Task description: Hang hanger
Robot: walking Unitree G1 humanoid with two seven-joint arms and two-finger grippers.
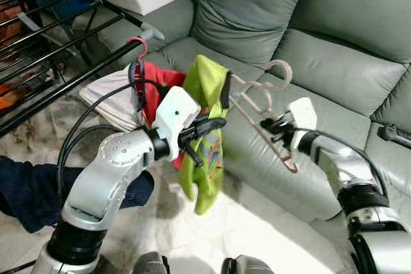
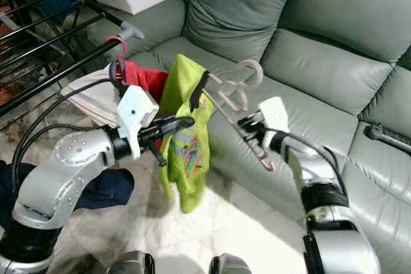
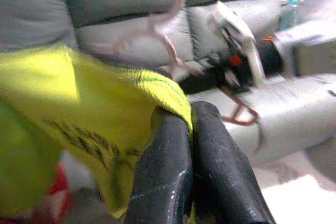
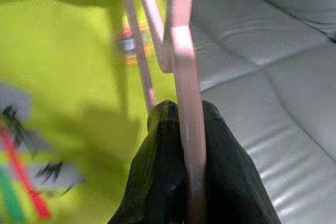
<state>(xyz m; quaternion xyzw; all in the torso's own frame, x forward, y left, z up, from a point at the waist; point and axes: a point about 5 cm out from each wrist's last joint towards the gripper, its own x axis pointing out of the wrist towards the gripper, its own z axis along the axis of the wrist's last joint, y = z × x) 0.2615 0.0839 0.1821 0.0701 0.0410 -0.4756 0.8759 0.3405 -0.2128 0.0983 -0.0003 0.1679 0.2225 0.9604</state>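
Note:
A pink plastic hanger (image 1: 263,104) is held in the air in front of the sofa, hook up, one end inside a lime-green shirt (image 1: 204,134). My right gripper (image 1: 277,125) is shut on the hanger's right arm; the right wrist view has the pink bar (image 4: 185,129) pinched between the black fingers (image 4: 152,177). My left gripper (image 1: 217,122) is shut on the shirt's edge; the left wrist view shows yellow-green cloth (image 3: 100,129) caught between its fingers (image 3: 163,177). The shirt hangs down from the hanger and the left gripper.
A grey sofa (image 1: 321,49) fills the back and right. A black drying rack (image 1: 45,43) stands at the left, with a red hanger (image 1: 137,48) and red garment (image 1: 157,88) on its rail. White cloth (image 1: 112,97) lies on the sofa arm. A dark garment (image 1: 26,190) lies on the floor.

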